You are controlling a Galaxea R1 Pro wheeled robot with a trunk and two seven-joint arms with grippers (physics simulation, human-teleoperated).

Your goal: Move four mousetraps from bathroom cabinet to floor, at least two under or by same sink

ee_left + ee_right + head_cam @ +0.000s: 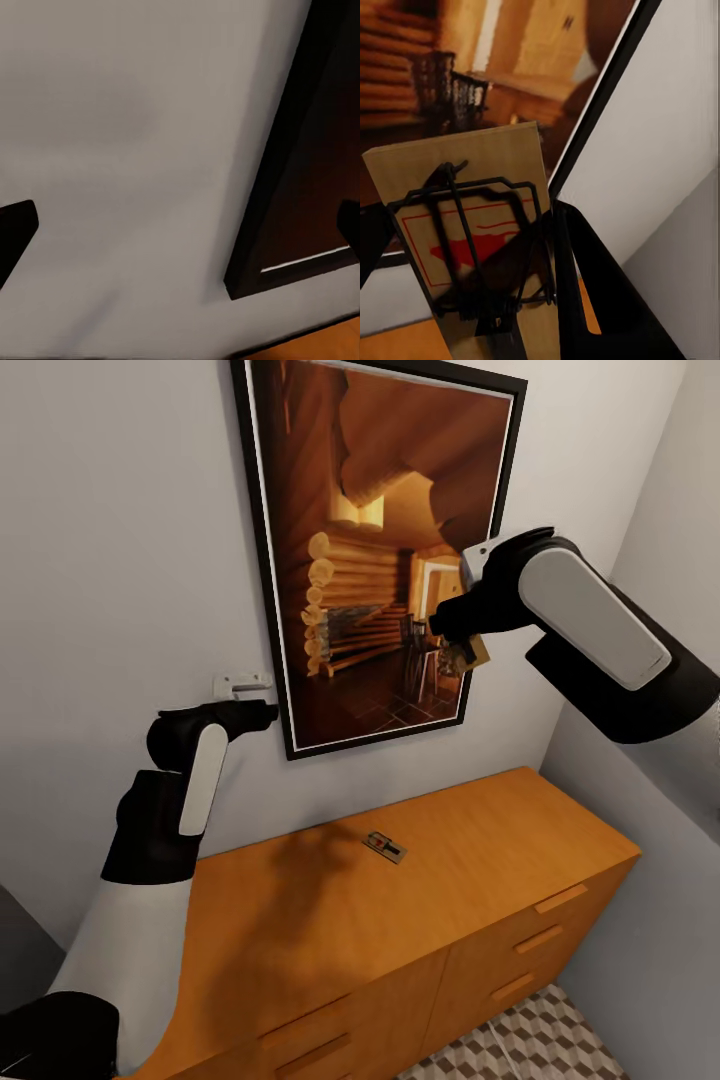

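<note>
The right end effector (466, 652) is up in front of the framed picture (375, 550) on the wall, well above the cabinet (420, 920), and it is clamped on a mousetrap (484, 240); in the right wrist view the pale wooden board stands upright between the dark fingers (585, 285), with its black wire bar and spring facing the camera and a red print on the wood. A second mousetrap (384, 847) lies flat on the cabinet top, about midway along it and just below the lower edge of the framed picture. The left end effector (258, 712) points at the bare wall beside the picture frame, near a small white wall fitting (242, 684); its dark fingertips (15, 232) sit far apart at either edge of the left wrist view, with nothing between them. I'd judge these traps light and stiff, a thin board that won't bend, though the smooth faces could slip if pinched weakly. The wire parts look springy and awkward, so the long edges of the board, clear of the bar, seem the safer place to take hold. The one on the cabinet lies low, so a pinch across its narrow width from above looks right. A strip of cube-patterned bathroom floor (540, 1040) shows in front of the cabinet.
</note>
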